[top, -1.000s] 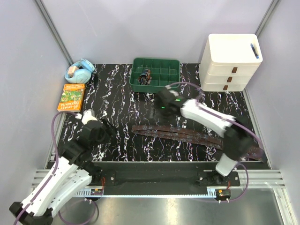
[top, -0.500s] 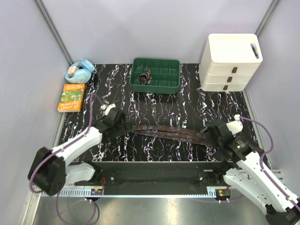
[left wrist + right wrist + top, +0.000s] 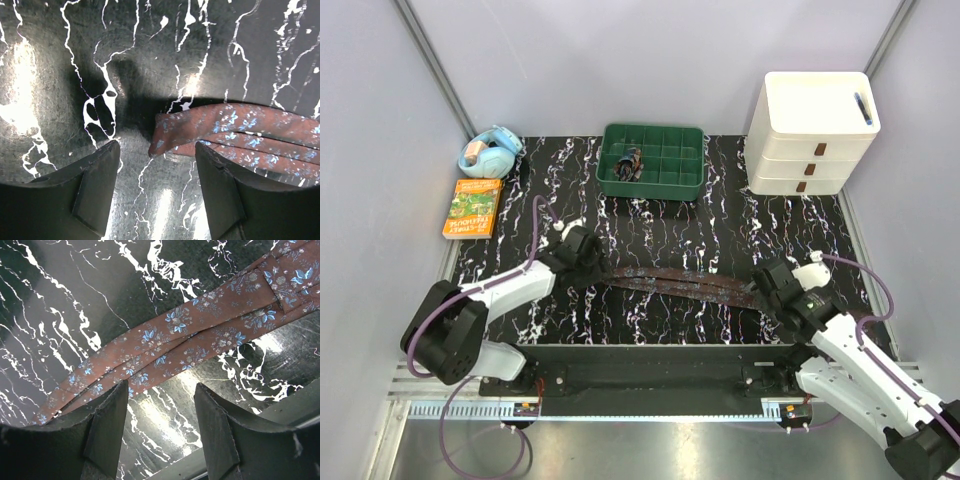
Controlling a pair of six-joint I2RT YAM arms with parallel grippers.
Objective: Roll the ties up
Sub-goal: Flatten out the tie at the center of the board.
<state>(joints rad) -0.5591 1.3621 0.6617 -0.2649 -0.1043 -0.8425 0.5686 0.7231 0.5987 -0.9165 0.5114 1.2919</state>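
Brown patterned cloth, the ties (image 3: 680, 283), lies flat on the black marbled table (image 3: 650, 210) across the lower middle of the top view, stretched from left to right in a shallow bow; strips overlap along the run, and how many separate ties there are cannot be told; left gripper (image 3: 592, 268) stands at the left end, right gripper (image 3: 767, 283) over the middle of the run; in the left wrist view the jaws are spread wide and empty, the blunt cloth end (image 3: 165, 132) lying just beyond the gap at centre frame; in the right wrist view the jaws are likewise wide and empty, over the overlapped strips that cross from lower left to upper right; judged handling: light, limp, thin, likely to slide and skew on the glossy surface; best taken at the very end, across the full width, pinching all layers together so the roll starts square
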